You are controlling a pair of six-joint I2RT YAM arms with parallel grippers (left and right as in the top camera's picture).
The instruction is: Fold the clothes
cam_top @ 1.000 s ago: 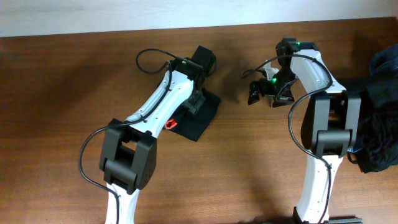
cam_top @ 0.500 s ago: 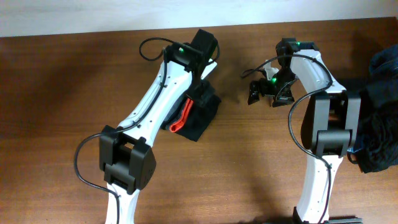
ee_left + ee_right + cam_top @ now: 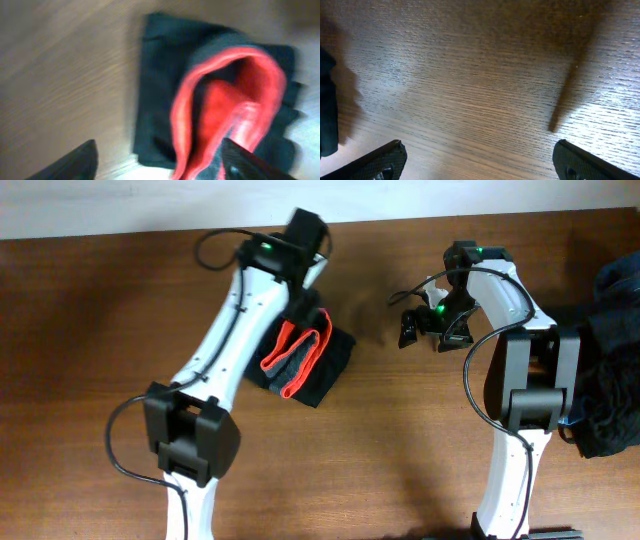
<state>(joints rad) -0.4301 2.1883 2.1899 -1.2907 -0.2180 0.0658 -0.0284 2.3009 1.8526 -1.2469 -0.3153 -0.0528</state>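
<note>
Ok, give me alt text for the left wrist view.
Blurred close-up of the folded black pants, red waistband lining looped open on top, lying on the wooden table. The left tool hangs above, open, its fingertips at the frame's bottom edge.

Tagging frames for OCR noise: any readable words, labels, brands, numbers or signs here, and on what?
No text can be read in any view.
folded black pants: no tag or print shows; the left wrist view of them is blurred.
left arm and right arm: green lights only, no lettering visible.
heap of dark garments: no label visible.
wooden table: plain grain, no marks.
</note>
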